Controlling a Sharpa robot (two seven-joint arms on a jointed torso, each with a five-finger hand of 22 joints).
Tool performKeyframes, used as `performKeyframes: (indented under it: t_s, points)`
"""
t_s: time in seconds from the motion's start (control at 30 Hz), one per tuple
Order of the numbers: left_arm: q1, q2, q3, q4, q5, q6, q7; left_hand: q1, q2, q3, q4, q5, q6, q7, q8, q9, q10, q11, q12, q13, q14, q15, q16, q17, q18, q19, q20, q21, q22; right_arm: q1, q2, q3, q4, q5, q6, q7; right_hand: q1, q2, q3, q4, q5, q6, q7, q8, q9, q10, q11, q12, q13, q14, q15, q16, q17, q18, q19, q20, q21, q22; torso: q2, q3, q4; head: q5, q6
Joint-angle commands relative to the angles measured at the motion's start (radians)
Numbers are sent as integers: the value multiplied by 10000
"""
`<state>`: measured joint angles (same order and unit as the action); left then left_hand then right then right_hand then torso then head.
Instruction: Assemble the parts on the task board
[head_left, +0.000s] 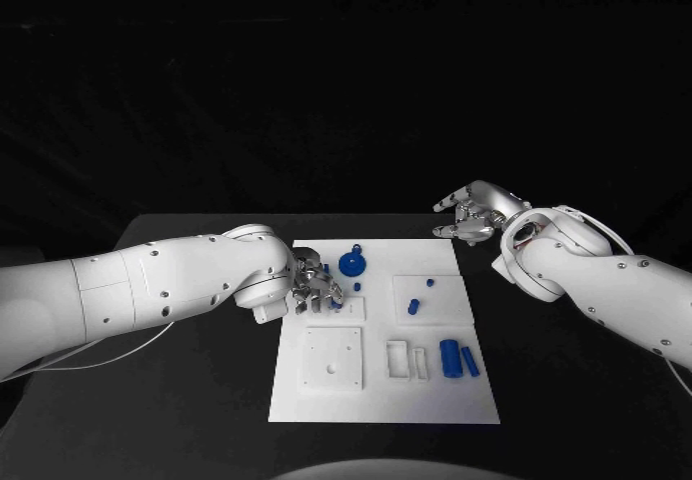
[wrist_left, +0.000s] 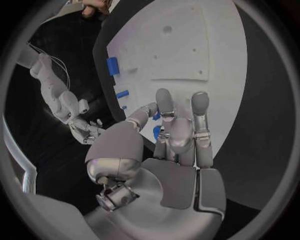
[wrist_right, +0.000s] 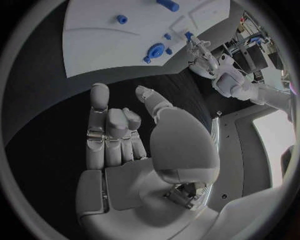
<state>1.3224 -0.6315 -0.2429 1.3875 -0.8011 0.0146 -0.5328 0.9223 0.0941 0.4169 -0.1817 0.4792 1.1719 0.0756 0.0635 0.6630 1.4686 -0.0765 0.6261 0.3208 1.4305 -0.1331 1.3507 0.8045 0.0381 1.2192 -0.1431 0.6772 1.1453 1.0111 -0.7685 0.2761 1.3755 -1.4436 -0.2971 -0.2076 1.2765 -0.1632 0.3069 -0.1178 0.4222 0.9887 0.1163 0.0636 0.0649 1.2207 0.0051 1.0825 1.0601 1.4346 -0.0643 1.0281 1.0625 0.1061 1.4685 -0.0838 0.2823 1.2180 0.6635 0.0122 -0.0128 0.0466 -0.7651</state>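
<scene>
The flat white rectangular task board (head_left: 378, 400) lies in the middle of the black table (head_left: 577, 400); on it, toward the far edge, sits a round blue disc-shaped part with a small stub (head_left: 352, 266); nearer the board's middle stand a short blue peg (head_left: 413, 306) and a smaller blue peg (head_left: 428, 284); toward the near right of the board two blue cylinders (head_left: 457, 357) lie side by side, beside a white slotted holder (head_left: 407, 360). The silver left hand (head_left: 310, 291) rests over the board's far-left part, just beside the disc, fingers pointed down at the board; whether it grips anything I cannot tell. The silver right hand (head_left: 470, 217) hangs off the board's far-right corner, fingers loosely curled, holding nothing.
</scene>
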Motion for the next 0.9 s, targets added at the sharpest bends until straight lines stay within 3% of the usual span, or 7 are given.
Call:
performKeyframes:
  t_s: [0.03, 0.37, 0.4, 0.67, 0.9]
  points:
    - [-24, 34, 3, -14, -74, 209, -54, 84, 29, 238, -249, 8, 2033, -1159, 51, 1255, 465, -92, 62, 13, 34, -8, 8, -4, -17, 50, -5, -34, 21, -5, 7, 4, -2, -66, 164, 4, -114, 14, 120, -20, 8, 93, 17, -15, -6, -39, -13, -17, -10, -27, -12, -33, 1, 35, 306, -26, -64, 17, 2, -2, -2, 3, -15]
    - [-84, 79, 3, -69, -186, 214, -66, 85, 36, 241, -234, -14, 2025, -1158, 51, 1262, 464, -93, 56, 9, 31, -10, -1, -23, -22, 78, -7, -106, 102, -5, 24, 4, -19, -95, 195, -7, -133, 9, 207, -57, 1, 97, 16, -14, -6, -34, -16, -10, -5, -26, -15, -33, 3, 37, 311, -28, -61, 37, -2, -1, -3, 6, -15]
    - [-91, 82, 3, -73, -193, 222, -67, 104, 26, 247, -201, -32, 2015, -1157, 50, 1298, 464, -92, 62, -2, 28, -11, -4, -45, -41, 224, -11, -487, 529, -5, 24, 4, -21, -103, 198, -9, -133, 9, 207, -57, 1, 97, 16, -14, -6, -34, -16, -10, -5, -26, -15, -33, 3, 37, 311, -28, -61, 37, -1, -1, -2, 4, -5]
    - [-137, 84, 3, -96, -225, 292, -93, 112, 31, 243, -198, -58, 2005, -1154, 49, 1303, 465, -92, 55, -5, 27, -9, -9, -56, -49, 255, -13, -582, 631, -5, 30, 4, -38, -135, 231, -16, -147, 10, 241, -73, 2, 101, 16, -15, -6, -36, -16, -12, -5, -25, -15, -35, 3, 36, 308, -28, -72, 46, -3, 1, 5, -4, -32]
    - [-167, 94, 3, -113, -343, 242, -91, 189, 36, 197, -132, -258, 1978, -1150, 48, 1306, 465, -88, 30, -26, 22, -6, -46, -125, -58, 303, -7, -743, 781, -6, 43, 4, -48, -138, 241, -14, -147, 10, 241, -73, 2, 101, 16, -15, -6, -36, -16, -12, -5, -25, -15, -35, 3, 36, 308, -28, -72, 46, 0, -2, 0, -5, -30]
